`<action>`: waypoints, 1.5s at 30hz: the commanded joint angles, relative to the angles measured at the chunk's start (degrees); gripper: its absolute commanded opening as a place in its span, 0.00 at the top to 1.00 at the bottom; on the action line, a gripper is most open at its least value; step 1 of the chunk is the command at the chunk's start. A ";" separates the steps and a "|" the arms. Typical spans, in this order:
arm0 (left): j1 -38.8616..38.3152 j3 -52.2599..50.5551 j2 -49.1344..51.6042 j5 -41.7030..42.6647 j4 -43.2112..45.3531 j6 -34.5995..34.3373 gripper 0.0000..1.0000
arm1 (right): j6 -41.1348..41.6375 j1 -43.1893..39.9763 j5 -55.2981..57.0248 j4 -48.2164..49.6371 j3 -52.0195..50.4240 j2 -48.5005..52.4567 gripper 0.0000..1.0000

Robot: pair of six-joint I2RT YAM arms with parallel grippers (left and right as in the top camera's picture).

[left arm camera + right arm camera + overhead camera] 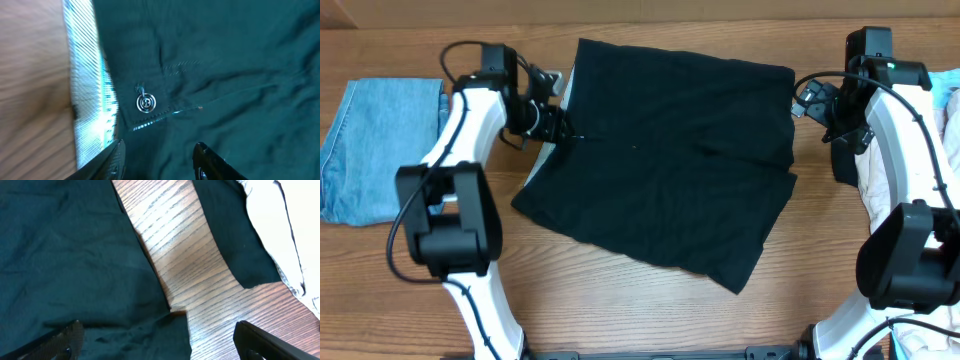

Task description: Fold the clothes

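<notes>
From overhead, the black shorts [670, 170] lie spread flat in the middle of the table [620, 310], nearer to its far edge. The left gripper [558, 128] is at the left side of the shorts, on the waistband. The right gripper [817, 105] hangs just beside their right side. A folded denim garment [375, 150] lies at the left edge of the table, and pale clothes [950, 130] at the right edge.

In the left wrist view, the jaws are partly apart, with black cloth between them. I cannot tell if they pinch it. A small metal button [146, 103] and a pale striped band [90, 100], perhaps the inner waistband, are close above.

In the right wrist view, the jaws stand wide apart and hold nothing, over the shorts' edge and bare wood
</notes>
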 commanded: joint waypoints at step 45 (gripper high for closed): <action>-1.86 1.92 6.54 -1.11 5.14 -1.11 0.60 | -0.17 -0.07 0.35 0.11 0.98 -0.63 0.00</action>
